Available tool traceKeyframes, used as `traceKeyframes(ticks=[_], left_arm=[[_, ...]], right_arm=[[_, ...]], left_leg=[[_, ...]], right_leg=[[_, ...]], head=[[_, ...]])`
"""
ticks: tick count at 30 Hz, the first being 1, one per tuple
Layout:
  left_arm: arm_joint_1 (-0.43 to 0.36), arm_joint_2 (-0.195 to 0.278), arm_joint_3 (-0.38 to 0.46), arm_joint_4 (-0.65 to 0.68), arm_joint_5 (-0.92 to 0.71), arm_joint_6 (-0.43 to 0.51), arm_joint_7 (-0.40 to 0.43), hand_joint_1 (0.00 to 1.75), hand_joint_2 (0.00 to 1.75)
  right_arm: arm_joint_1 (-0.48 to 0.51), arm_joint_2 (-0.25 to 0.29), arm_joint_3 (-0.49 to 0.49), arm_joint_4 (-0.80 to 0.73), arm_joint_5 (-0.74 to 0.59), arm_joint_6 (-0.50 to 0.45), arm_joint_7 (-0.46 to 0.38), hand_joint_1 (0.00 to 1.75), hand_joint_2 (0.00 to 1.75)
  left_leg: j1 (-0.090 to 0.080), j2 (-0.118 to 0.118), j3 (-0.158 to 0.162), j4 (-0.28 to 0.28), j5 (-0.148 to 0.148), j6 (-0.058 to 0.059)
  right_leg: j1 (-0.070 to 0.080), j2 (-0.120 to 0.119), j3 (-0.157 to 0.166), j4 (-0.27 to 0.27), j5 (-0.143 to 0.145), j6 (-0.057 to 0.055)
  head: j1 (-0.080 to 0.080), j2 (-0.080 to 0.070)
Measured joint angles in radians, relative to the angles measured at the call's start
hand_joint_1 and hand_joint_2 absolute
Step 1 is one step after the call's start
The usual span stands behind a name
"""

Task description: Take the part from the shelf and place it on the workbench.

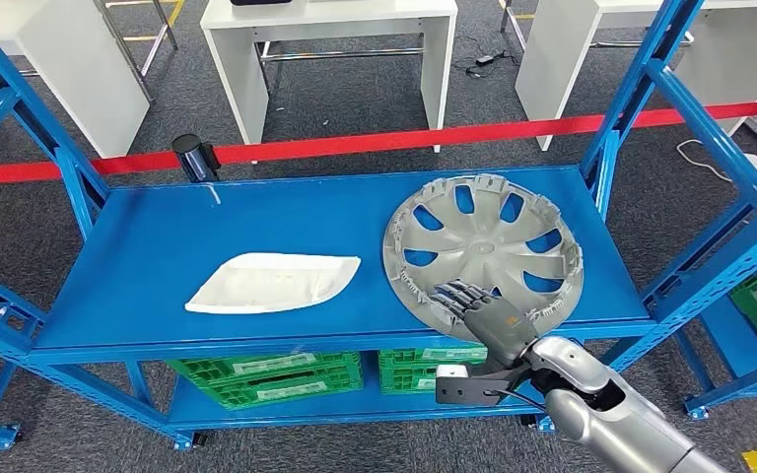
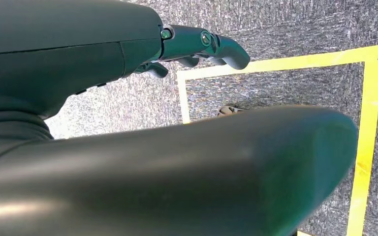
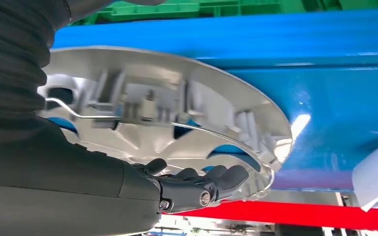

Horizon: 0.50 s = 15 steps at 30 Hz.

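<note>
No words or numbers can be read anywhere here. The green crates (image 1: 266,377) under the blue shelf (image 1: 158,256) have pale labels, but they are too small and blurry to read. The grey wheel cover (image 1: 483,246) has no clear writing.

The right arm (image 1: 606,414) is silver and rounded, with a dark gap at its joint. A black bracket (image 1: 463,384) with a thin black cable juts out just behind the right hand (image 1: 473,305), which is grey with darker fingers (image 3: 226,177). A grey ribbed cover (image 3: 10,64) sits behind the wrist. Small round screws (image 2: 205,37) dot the dark left hand (image 2: 197,46).
</note>
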<state>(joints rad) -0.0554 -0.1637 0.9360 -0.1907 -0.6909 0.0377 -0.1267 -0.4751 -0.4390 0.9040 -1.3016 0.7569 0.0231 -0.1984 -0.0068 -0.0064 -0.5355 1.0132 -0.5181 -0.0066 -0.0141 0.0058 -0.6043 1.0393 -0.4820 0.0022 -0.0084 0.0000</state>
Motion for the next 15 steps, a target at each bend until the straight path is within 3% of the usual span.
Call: traceKeyframes(ticks=[8,15], left_arm=[[-0.001,-0.001,0.006,0.0,-0.001,0.0,-0.001,0.0,0.0],[-0.001,-0.001,0.015,0.0,-0.001,-0.005,-0.003,0.0,0.0]], right_arm=[[-0.063,0.104,0.022,0.121,-0.003,-0.01,-0.014,0.0,1.75],[-0.098,0.126,0.033,0.189,0.038,-0.033,0.009,0.0,1.75]], left_leg=[[0.0,0.0,0.001,0.0,0.0,0.0],[0.0,0.0,0.002,0.0,0.0,0.0]], right_leg=[[0.0,0.0,0.0,0.0,0.0,0.0],[0.0,0.0,0.0,0.0,0.0,0.0]], head=[[0.0,0.0],[0.0,0.0]])
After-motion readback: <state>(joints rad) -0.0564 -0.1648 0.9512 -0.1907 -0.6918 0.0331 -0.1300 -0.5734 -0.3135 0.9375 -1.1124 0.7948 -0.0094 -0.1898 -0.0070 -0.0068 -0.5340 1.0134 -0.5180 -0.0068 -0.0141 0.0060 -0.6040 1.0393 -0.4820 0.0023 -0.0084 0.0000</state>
